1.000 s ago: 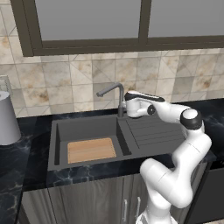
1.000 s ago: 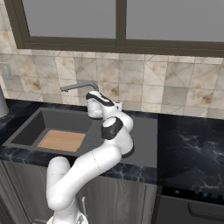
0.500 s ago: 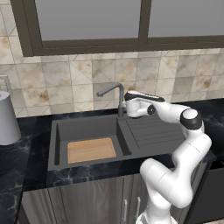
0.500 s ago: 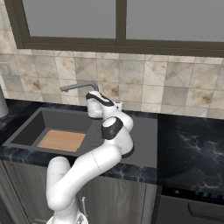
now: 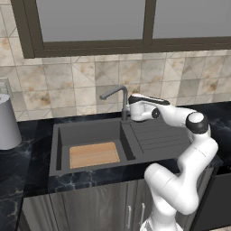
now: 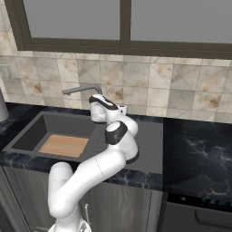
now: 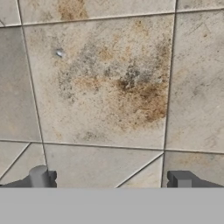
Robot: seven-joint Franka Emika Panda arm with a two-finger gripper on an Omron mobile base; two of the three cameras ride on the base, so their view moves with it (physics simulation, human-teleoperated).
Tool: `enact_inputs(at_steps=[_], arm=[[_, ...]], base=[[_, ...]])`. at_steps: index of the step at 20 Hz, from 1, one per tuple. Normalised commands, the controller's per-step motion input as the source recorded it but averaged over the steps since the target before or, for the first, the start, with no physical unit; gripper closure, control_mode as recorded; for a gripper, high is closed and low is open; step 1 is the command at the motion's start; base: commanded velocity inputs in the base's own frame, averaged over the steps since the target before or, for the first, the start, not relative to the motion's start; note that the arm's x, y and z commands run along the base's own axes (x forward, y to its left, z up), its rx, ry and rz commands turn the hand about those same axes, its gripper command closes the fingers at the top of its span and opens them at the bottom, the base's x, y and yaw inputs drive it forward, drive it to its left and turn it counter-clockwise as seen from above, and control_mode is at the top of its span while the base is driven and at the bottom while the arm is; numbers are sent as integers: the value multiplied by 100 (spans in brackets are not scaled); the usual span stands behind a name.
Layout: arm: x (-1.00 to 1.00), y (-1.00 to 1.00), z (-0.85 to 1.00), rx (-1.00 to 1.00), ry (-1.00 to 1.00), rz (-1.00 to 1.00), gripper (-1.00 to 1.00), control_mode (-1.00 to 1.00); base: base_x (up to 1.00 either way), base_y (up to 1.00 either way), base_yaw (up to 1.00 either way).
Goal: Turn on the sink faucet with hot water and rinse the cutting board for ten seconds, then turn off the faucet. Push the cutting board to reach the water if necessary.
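Where hand meets sink faucet (image 5: 122, 101), fingers (image 7: 40, 177) barely visible.

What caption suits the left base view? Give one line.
Open gripper beside the sink faucet; cutting board lies dry in the sink.

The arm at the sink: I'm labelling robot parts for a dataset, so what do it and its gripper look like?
The arm is glossy white, built of rounded, bulbous segments with dark grey to black bands at the joints, one showing as a black cap at the elbow. The gripper has a white hand with a dark strip along its top and two small, blocky dark grey fingertips. No cables or markings are visible.
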Motion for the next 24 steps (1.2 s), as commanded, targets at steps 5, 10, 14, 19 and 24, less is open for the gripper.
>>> enact_inputs(at_steps=[5,10,14,19,24], arm=[[-6,-8,0,0,0,0,-100,-100],[-17,-8,0,0,0,0,-100,-100],[-18,-8,0,0,0,0,-100,-100],[-21,-9,0,0,0,0,-100,-100],[-17,-9,0,0,0,0,-100,-100]], base=[[0,0,0],[0,0,0],[0,0,0],[0,0,0],[0,0,0]])
